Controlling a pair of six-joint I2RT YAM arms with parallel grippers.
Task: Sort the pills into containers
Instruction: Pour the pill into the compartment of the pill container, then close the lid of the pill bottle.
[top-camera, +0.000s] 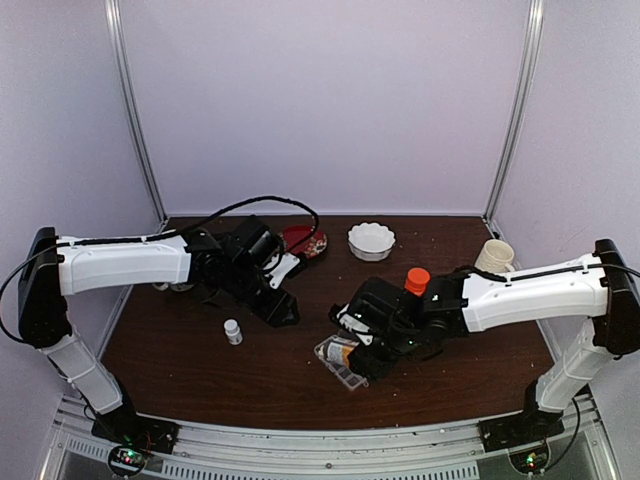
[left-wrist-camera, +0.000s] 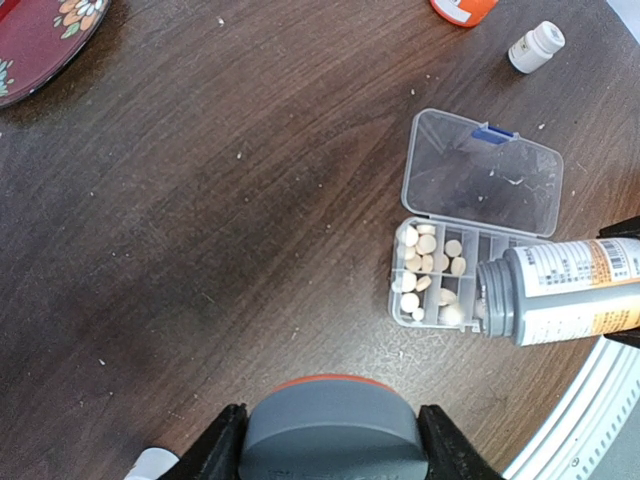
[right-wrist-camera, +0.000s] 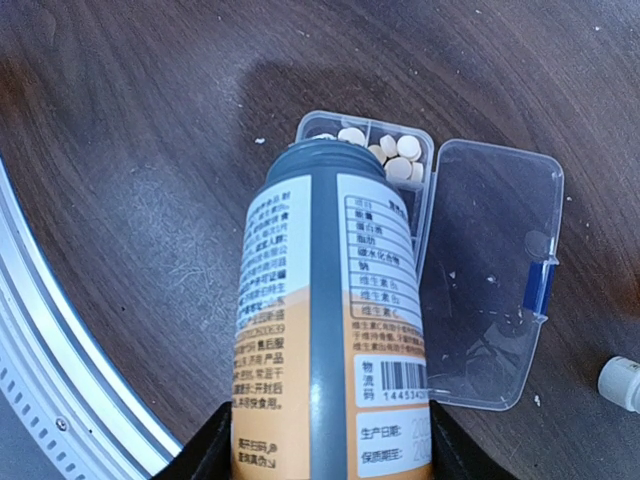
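The clear pill box (left-wrist-camera: 436, 318) lies on the dark table with its hinged lid (left-wrist-camera: 483, 172) open flat. Several cream pills (left-wrist-camera: 427, 262) fill the left cells. My right gripper (right-wrist-camera: 325, 450) is shut on an open orange-and-white labelled bottle (right-wrist-camera: 330, 320), tipped with its grey mouth over the box's cells (right-wrist-camera: 385, 150); pills (right-wrist-camera: 400, 160) show beside the mouth. My left gripper (left-wrist-camera: 330, 435) is shut on a grey cap with an orange rim (left-wrist-camera: 330, 415), held above bare table left of the box. In the top view the box (top-camera: 340, 362) lies under the right gripper (top-camera: 372, 352); the left gripper (top-camera: 283, 308) is apart from it.
A small white bottle (top-camera: 233, 331) stands near the left gripper. An orange-capped bottle (top-camera: 417, 280), a white scalloped bowl (top-camera: 371, 240), a red plate (top-camera: 305, 242) and a cream cup (top-camera: 494, 256) stand farther back. The table's metal front edge (right-wrist-camera: 60, 400) is close to the box.
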